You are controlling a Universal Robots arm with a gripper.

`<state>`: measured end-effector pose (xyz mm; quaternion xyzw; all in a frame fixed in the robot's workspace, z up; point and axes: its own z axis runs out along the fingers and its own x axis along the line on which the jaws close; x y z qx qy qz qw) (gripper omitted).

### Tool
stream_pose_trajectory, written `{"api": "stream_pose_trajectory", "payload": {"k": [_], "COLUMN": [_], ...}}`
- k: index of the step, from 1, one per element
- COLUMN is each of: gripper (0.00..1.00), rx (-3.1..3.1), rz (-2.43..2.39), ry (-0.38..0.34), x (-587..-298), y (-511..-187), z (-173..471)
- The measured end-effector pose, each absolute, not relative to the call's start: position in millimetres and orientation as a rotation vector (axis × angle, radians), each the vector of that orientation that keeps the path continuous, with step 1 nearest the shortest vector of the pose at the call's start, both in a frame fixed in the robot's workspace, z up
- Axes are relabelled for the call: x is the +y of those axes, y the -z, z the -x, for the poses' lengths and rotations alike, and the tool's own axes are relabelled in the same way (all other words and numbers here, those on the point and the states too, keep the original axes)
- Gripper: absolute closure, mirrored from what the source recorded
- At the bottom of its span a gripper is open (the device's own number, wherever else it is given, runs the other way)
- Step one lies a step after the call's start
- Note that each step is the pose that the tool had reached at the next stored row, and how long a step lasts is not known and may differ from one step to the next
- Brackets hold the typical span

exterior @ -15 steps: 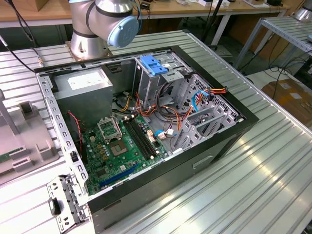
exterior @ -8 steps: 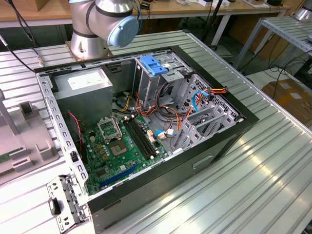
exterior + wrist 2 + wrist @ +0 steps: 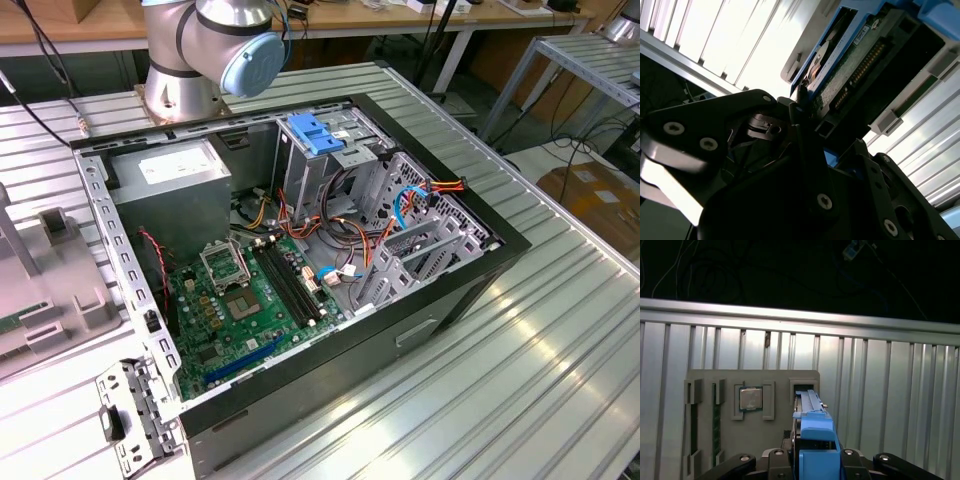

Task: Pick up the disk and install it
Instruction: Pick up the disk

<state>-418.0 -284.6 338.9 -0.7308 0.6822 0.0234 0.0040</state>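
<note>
The disk [image 3: 809, 402] stands on edge in a slot of a grey holder tray [image 3: 705, 440], its blue plastic carrier rail facing the camera in the first wrist view. My gripper [image 3: 812, 460] straddles the carrier's near end, black fingers pressed against both sides, shut on it. The second wrist view shows the disk's [image 3: 850, 65] green circuit board side and blue rail, with one fingertip [image 3: 800, 97] touching its edge. The disk still sits in the holder.
The open computer case [image 3: 500, 262] lies on the ribbed metal table, holding a grey power-supply box [image 3: 175, 185], a drive cage topped by a blue bracket [image 3: 315, 135], a motherboard and cables. The arm's base [image 3: 200, 50] stands behind it. The holder tray [image 3: 50, 300] carries a processor chip [image 3: 750, 399].
</note>
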Motion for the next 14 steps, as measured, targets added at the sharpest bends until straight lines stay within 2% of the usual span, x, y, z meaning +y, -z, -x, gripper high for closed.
{"api": "stream_pose_trajectory", "payload": {"k": [14], "gripper": [0.63], "rx": [2.138], "rz": [2.29], "ry": [-0.073], "x": [-283.8], "y": [-344.8], "z": [418.0]}}
